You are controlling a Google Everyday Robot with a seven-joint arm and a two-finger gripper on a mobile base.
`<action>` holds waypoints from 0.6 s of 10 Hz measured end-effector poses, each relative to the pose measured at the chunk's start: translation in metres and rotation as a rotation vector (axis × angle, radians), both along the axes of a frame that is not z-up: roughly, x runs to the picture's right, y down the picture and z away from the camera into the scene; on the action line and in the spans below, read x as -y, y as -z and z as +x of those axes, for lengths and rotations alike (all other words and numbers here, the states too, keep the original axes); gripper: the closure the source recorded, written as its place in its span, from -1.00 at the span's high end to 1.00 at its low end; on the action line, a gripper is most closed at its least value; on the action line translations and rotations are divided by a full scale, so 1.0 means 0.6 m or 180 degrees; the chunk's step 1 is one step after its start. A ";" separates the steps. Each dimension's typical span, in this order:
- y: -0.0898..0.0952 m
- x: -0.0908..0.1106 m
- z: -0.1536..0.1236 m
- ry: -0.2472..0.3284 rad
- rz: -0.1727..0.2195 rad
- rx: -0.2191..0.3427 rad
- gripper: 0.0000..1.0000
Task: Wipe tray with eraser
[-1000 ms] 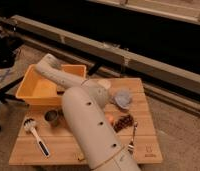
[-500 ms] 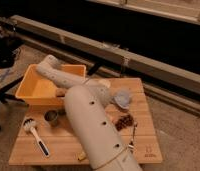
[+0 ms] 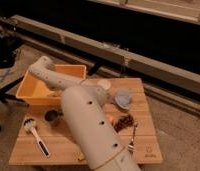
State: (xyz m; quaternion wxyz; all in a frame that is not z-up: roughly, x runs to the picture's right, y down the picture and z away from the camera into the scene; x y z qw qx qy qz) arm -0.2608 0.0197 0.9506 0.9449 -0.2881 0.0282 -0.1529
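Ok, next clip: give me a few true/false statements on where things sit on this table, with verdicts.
1. The tray sits at the table's far left corner. True.
2. The dish brush lies inside the tray. False: it lies on the table, in front of the tray.
3. The arm reaches over the tray. True; the gripper is hidden behind it, over the tray.
4. The blue-grey sponge is left of the tray. False: it is to the right.

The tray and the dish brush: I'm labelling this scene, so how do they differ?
The tray is a big yellow-orange open bin at the table's far left; the dish brush is a slim, white-headed tool lying flat near the front left edge. The arm reaches over the tray, not the dish brush; its pincer is hidden there. Both rest on the wooden table.
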 end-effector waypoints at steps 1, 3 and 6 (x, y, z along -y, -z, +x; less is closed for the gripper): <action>0.001 0.003 -0.018 -0.0027 0.0010 0.0050 -0.71; 0.003 0.015 -0.055 -0.0125 0.0052 0.0129 -0.71; -0.008 0.058 -0.101 -0.0294 0.0179 0.0173 -0.71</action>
